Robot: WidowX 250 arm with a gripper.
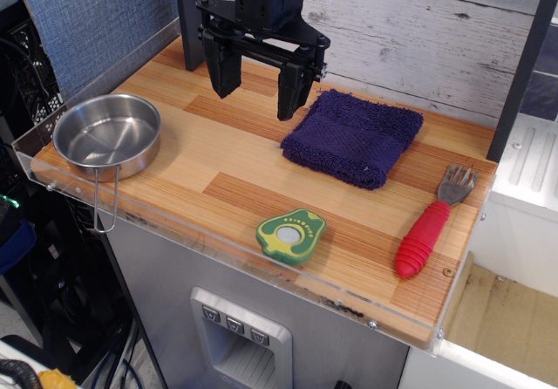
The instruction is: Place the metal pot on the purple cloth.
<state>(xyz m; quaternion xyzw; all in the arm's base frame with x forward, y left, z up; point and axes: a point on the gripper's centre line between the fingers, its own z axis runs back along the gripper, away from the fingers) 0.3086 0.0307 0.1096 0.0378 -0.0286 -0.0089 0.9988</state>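
I see the black gripper point(258, 88) hanging with fingers spread wide, holding nothing, above the rear of the wooden table point(218, 188). The shallow round stainless-steel pot point(107, 136) sits at the table's left end, well apart from the dark purple knitted cloth point(353, 136).

A wooden bench point(235, 188) with striped light and reddish planks fills the scene, edged by a clear acrylic rim point(261, 262) along its front and left side. Behind the end effector point(258, 90) runs a wall of whitewashed grey boards point(418, 31); to its left stands a blue-grey fabric panel point(96, 14). Below the bench front sits a grey metal cabinet face point(288, 319) with a recessed switch panel point(240, 326). A dark post point(523, 66) rises at the far right, beside a white ribbed surface point(532, 167). Light is even and soft.
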